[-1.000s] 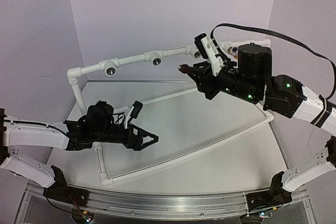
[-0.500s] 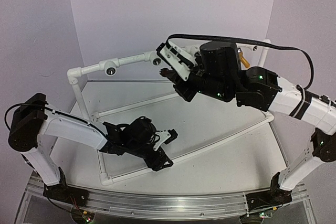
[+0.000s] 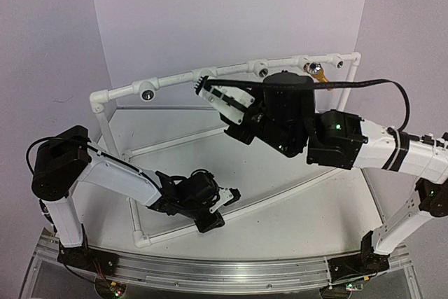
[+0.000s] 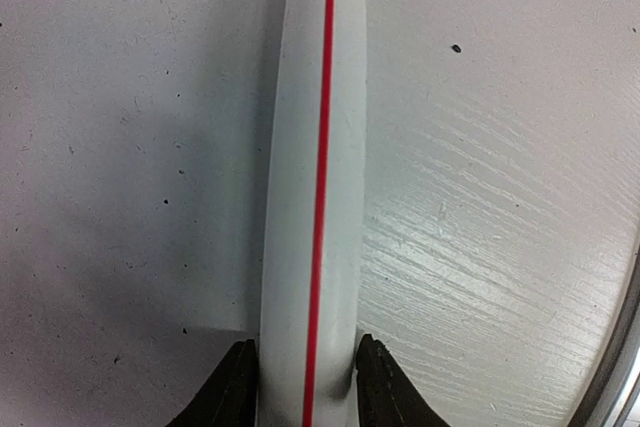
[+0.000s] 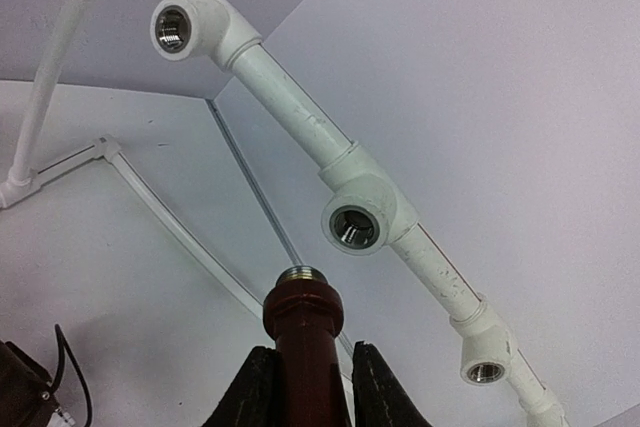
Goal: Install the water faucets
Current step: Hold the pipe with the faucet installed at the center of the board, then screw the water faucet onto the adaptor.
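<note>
White table (image 3: 301,229) — scuffed, dark-speckled; white pipe frame (image 3: 175,140) lies flat on it, one pipe red-striped.

The brown faucet (image 5: 303,347) is coloured dark reddish-brown and tipped by a silvery ring. The orange faucet (image 3: 316,71) is coloured yellow-orange. The pipe (image 4: 300,197) is white, marked by one thin red stripe. The table (image 4: 500,247) is white, speckled with dark flecks.

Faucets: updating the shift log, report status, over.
Left gripper clamped on base pipe. Right gripper holds brown faucet, threaded end short of nearest socket. Yellow faucet already on rail. Nothing between.
</note>
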`<action>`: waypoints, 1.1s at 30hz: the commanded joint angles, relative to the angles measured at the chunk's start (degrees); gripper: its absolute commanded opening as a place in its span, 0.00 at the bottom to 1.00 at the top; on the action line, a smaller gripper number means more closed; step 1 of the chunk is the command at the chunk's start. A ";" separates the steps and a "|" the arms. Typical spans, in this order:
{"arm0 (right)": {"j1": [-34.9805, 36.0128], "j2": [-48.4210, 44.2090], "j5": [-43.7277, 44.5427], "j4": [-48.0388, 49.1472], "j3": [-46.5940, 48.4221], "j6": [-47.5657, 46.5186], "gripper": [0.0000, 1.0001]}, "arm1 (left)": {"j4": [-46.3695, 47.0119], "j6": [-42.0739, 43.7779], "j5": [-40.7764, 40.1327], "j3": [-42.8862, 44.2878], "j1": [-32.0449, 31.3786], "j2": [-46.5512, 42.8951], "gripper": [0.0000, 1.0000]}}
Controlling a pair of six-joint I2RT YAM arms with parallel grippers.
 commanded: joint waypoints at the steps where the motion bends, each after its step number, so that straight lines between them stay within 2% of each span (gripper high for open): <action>1: 1.72 1.34 9.93 24.24 -5.08 -19.24 0.00 | 0.20 1.88 -3.84 1.21 -0.11 2.02 0.34; 5: 1.75 4.22 11.70 35.04 -6.90 -30.97 0.00 | 0.95 2.53 -3.50 0.38 -0.16 2.25 0.27; 8: 1.53 6.56 11.88 42.51 -8.40 -41.16 0.00 | 1.81 4.07 -3.20 -0.74 -0.14 1.95 0.16; 15: -2.13 8.73 9.49 43.78 -8.31 -44.20 0.00 | 2.75 4.54 -2.63 -2.63 -0.13 2.06 0.01; 18: -2.33 9.55 8.90 45.08 -8.60 -45.68 0.00 | 3.26 4.47 -2.60 -2.70 -0.11 2.76 0.00; 22: -3.14 13.15 9.48 51.44 -8.53 -52.45 0.00 | 3.52 4.38 -2.35 -2.45 -0.16 3.47 0.00; 33: -4.56 15.85 9.24 53.48 -6.42 -54.35 0.00 | 3.75 4.34 0.48 -2.52 -0.10 3.78 0.00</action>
